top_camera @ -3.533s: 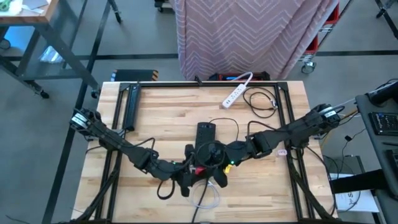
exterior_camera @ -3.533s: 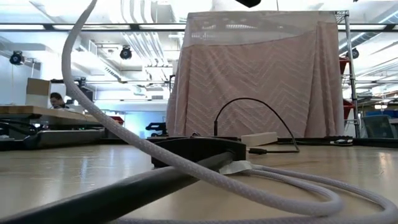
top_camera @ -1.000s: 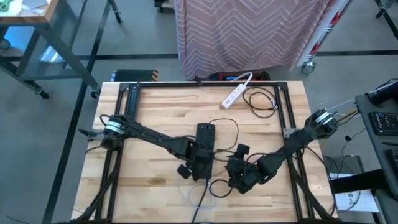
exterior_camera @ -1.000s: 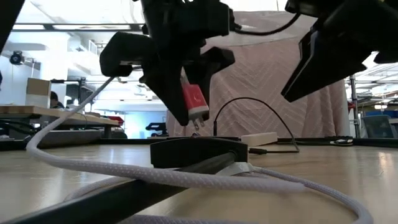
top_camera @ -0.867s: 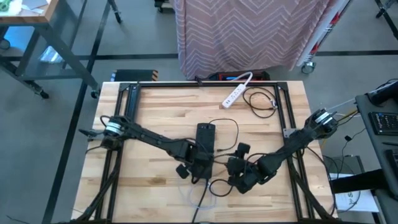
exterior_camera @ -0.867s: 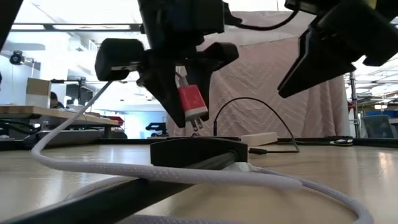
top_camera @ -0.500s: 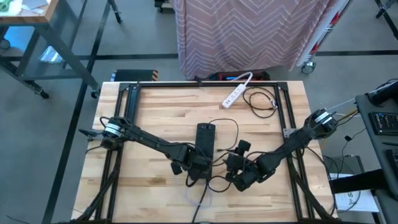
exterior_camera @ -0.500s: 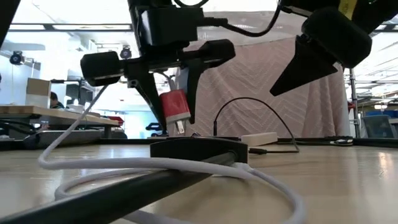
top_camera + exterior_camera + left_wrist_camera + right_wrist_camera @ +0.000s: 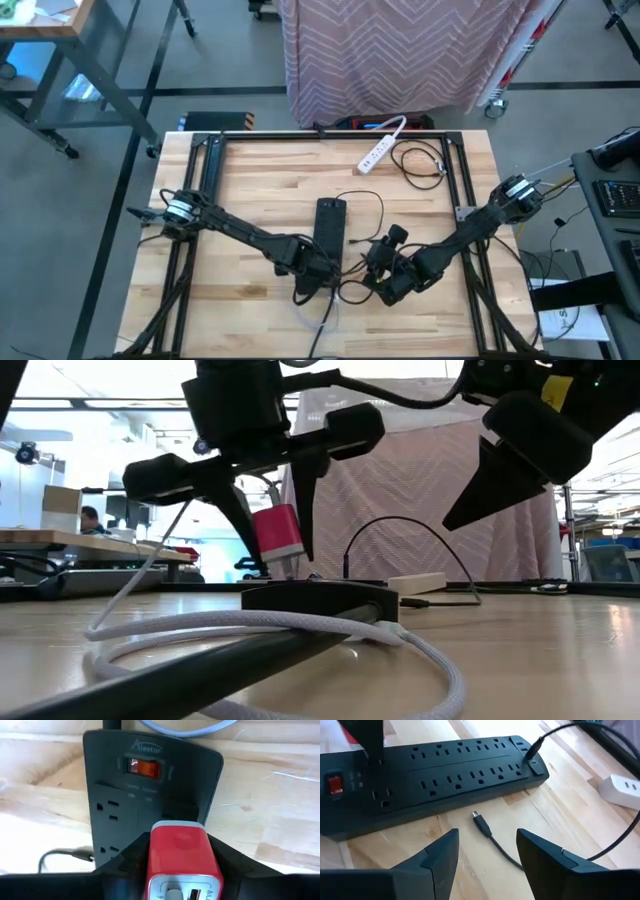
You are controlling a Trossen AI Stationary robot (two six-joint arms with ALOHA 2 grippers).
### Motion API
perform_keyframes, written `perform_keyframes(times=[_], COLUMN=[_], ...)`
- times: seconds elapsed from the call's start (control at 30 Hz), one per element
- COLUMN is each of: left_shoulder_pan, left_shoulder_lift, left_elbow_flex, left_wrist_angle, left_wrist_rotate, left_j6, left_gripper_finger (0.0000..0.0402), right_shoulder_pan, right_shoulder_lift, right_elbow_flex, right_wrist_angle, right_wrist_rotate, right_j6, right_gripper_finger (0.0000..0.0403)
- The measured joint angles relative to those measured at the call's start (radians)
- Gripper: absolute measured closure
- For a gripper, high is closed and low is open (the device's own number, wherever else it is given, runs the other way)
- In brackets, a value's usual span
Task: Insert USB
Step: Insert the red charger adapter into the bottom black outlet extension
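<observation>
The red charger [image 9: 277,534] is hanging, tilted, just above the near end of the black power strip [image 9: 318,600]; whether its prongs are touching the strip is hard to judge. The left hand [image 9: 268,525] is clamping it between both fingers. A white cable [image 9: 300,628] is running from the charger and looping over the bench [image 9: 520,650]. The right hand [image 9: 485,855] is hovering beside the strip with its fingers parted, gripping nothing, over a loose black plug [image 9: 480,821] lying on the wood.
</observation>
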Motion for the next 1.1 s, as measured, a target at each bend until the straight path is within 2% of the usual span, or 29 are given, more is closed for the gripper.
perform_keyframes(times=[0.37, 0.67, 1.1], left_shoulder_pan=[-0.004, -0.048, -0.056], left_shoulder_lift=[-0.004, -0.005, -0.017], left_elbow_flex=[-0.04, -0.074, -0.079], left_wrist_angle=[0.04, 0.094, 0.133], left_wrist_rotate=[-0.049, -0.082, -0.068], left_j6=[0.053, 0.068, 0.026], left_gripper_finger=[0.0261, 0.0264, 0.0264], right_shoulder_pan=[0.0, 0.0, 0.0], right_shoulder_lift=[0.0, 0.0, 0.0], right_elbow_flex=[-0.009, -0.009, -0.009], right_wrist_angle=[0.037, 0.046, 0.046], right_wrist_rotate=[0.0, 0.0, -0.013], right_j6=[0.004, 0.004, 0.017], right_gripper_finger=[0.022, 0.0226, 0.024])
